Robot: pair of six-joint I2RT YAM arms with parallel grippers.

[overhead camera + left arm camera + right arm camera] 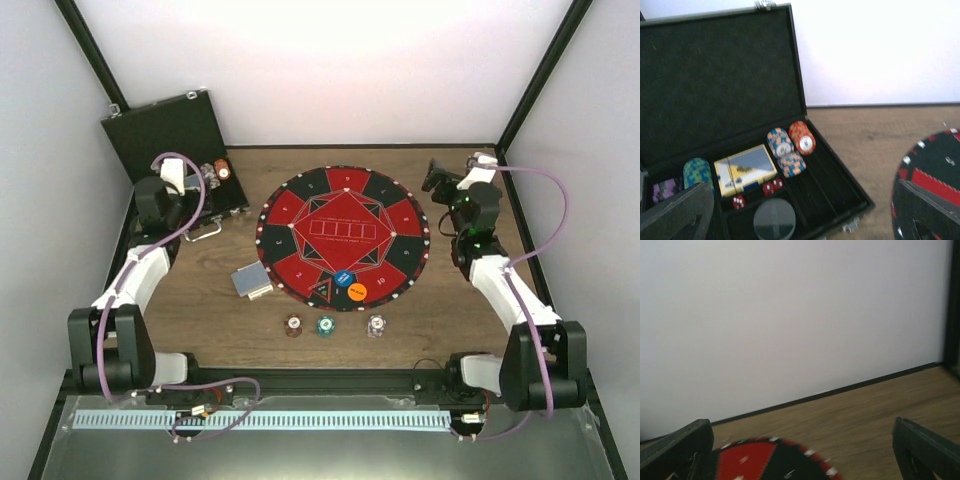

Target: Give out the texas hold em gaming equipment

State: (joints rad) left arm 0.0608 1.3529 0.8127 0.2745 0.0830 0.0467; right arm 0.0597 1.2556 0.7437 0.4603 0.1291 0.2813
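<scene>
From above: brown chips (293, 325), teal chips (325, 325) and white chips (376, 324) sit in a row on the table (450, 320), just in front of the mat (343, 215). The blue disc (343, 278) and orange disc (357, 292) lie on its near rim, and the card deck (251, 281) rests beside its left edge.

Left wrist: the left gripper (800, 212) hangs over the open case (715, 75), jaws spread wide, with more chip stacks (790, 142) inside.

Right wrist: the right gripper (802, 452) is just as wide and empty, at the mat's edge.

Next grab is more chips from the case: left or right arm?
Left. The left tool hangs open at the open case, chip stacks just ahead. The right tool sits across the mat, facing the wall.
</scene>
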